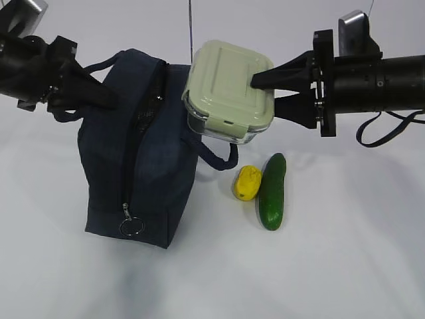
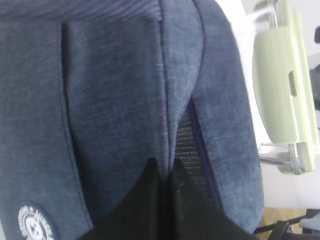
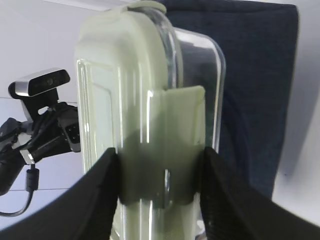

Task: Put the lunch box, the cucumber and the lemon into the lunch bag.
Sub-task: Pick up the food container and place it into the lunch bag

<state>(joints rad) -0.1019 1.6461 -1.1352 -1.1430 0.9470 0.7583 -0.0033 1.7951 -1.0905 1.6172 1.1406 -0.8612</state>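
The navy lunch bag (image 1: pixel 143 166) stands left of centre, its zipper slit running along the top to a metal ring pull (image 1: pixel 131 226) at the near end. My left gripper (image 1: pixel 111 98) is shut on a fold of fabric at the lunch bag's (image 2: pixel 115 100) upper left edge, fingertips together (image 2: pixel 165 167). My right gripper (image 1: pixel 262 90) holds the lunch box (image 1: pixel 226 86) in the air, tilted, just right of the bag's top. The gripper (image 3: pixel 160 175) clamps the lunch box's (image 3: pixel 145 100) lid and base. The lemon (image 1: pixel 248 182) and cucumber (image 1: pixel 272 191) lie side by side on the table.
A bag handle loop (image 1: pixel 216 159) hangs towards the lemon. The white logo (image 2: pixel 34 223) shows on the bag's side. The left arm's wrist camera (image 3: pixel 42 82) appears behind the box. The table surface (image 1: pixel 345 252) is white.
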